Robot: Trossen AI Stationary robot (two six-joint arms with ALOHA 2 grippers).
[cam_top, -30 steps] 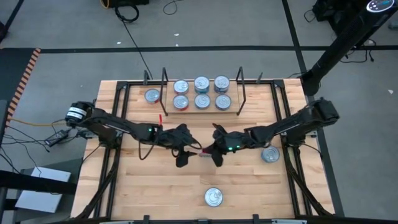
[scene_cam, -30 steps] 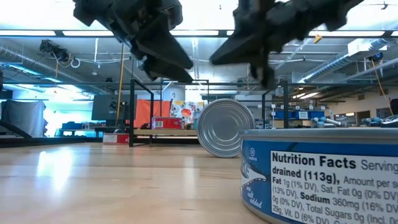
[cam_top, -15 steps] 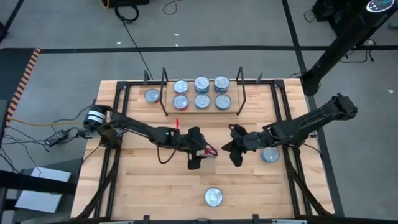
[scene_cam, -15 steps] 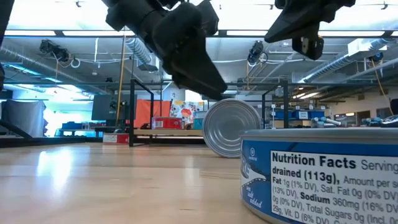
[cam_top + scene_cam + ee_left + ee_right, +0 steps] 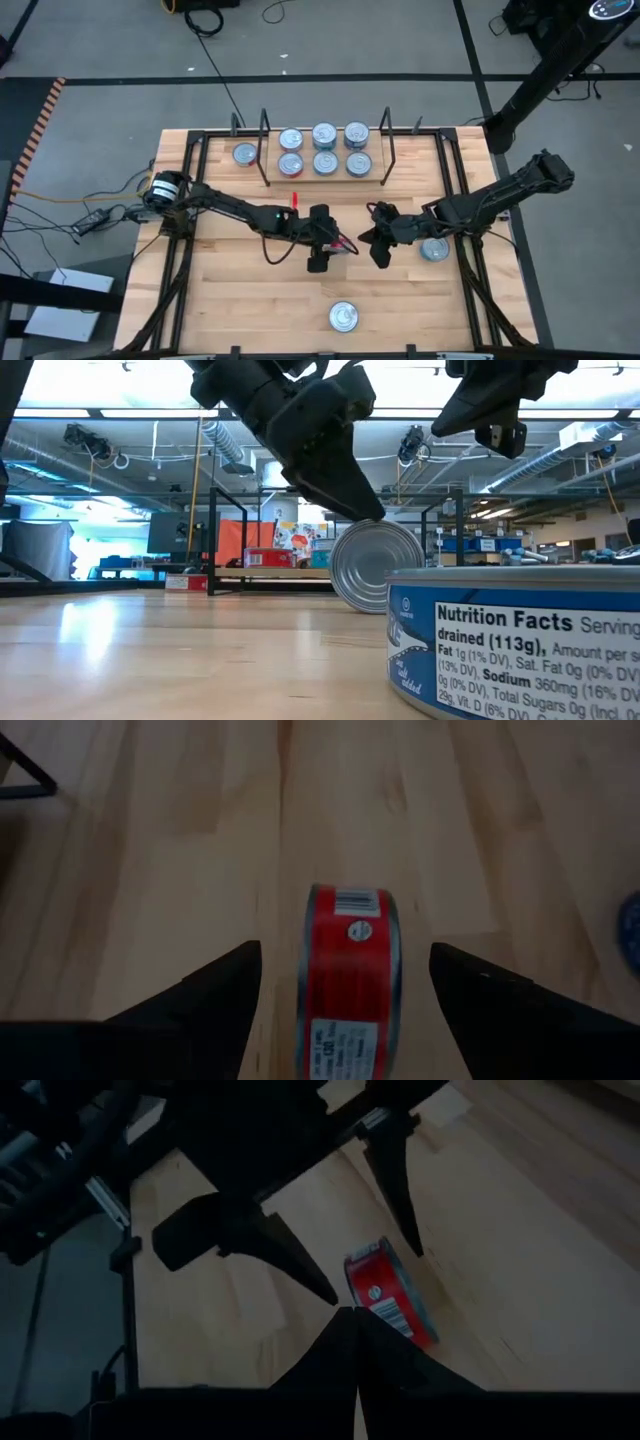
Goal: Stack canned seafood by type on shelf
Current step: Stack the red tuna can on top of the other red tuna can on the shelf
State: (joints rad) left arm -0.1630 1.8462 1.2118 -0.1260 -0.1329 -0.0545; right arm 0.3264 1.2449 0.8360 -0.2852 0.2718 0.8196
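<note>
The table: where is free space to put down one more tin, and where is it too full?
Bare wood lies between the front tin and the table's left edge. It is crowded mid-table, where the open left gripper straddles the red tin beside the shut right gripper.

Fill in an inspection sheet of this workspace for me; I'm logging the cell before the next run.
Surface: wooden table, bare boards.
Job's things: six tins on the shelf; red tin on its edge mid-table; loose tins.
Clutter: nothing seen.
Grippers: left gripper open, straddling the red tin without touching; right gripper shut, empty, beside it.
Cables: cords on the floor left of the table.
Surroundings: grey floor, dark stand.
</note>
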